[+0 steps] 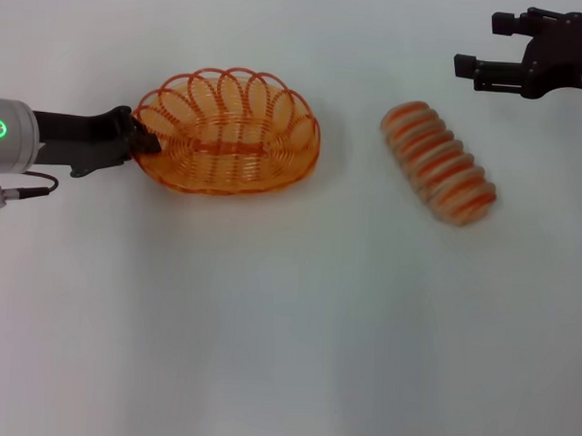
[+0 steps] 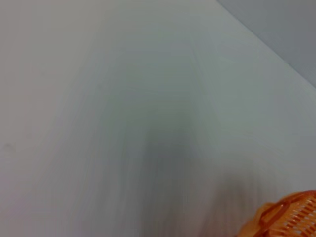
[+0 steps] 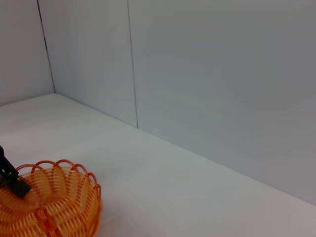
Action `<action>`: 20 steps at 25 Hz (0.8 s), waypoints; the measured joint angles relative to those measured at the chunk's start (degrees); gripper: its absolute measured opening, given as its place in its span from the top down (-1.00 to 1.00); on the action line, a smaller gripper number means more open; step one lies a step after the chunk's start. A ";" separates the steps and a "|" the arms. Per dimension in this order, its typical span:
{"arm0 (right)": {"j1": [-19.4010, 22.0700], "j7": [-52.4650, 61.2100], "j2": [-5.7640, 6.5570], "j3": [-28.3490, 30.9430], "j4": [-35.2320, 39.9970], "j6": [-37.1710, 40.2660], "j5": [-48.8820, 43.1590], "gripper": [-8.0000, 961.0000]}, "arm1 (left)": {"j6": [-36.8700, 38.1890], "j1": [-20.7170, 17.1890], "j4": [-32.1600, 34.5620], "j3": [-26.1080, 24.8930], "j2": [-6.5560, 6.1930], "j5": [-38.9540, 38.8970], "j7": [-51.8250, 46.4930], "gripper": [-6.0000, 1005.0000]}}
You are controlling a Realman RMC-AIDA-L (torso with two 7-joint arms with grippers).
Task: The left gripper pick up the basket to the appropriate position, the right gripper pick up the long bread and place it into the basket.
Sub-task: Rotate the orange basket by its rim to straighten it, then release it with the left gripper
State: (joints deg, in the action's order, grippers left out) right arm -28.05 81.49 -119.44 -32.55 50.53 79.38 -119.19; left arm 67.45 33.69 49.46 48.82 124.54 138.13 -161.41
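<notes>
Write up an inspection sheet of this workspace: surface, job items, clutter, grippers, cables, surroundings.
Surface: white table, bare apart from the job's things.
Basket: orange wire, upright, left of centre, nothing in it.
Long bread: lies diagonally on the table to the basket's right, apart from it.
Clutter: nothing seen.
Left gripper: at the basket's left rim, shut on the wire.
Right gripper: open, far right, beyond the bread and clear of it.
Cables: one thin dark cable loops under the left arm's cuff.
Surroundings: pale panelled wall behind the table.
</notes>
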 joint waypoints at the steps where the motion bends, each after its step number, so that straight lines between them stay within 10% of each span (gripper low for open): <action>1: 0.00 -0.04 0.00 -0.07 0.00 -0.01 0.00 -0.81 | -0.14 0.00 0.02 0.37 0.00 0.00 -0.16 0.80; 20: -0.16 -0.02 0.00 -0.77 0.00 -0.12 0.02 -0.81 | -0.85 -0.16 0.09 0.68 -0.13 0.03 -0.48 0.80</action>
State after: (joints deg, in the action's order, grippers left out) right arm -28.22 81.47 -119.44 -33.31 50.54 79.26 -119.18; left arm 66.60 33.52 49.55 49.50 124.41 138.16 -161.90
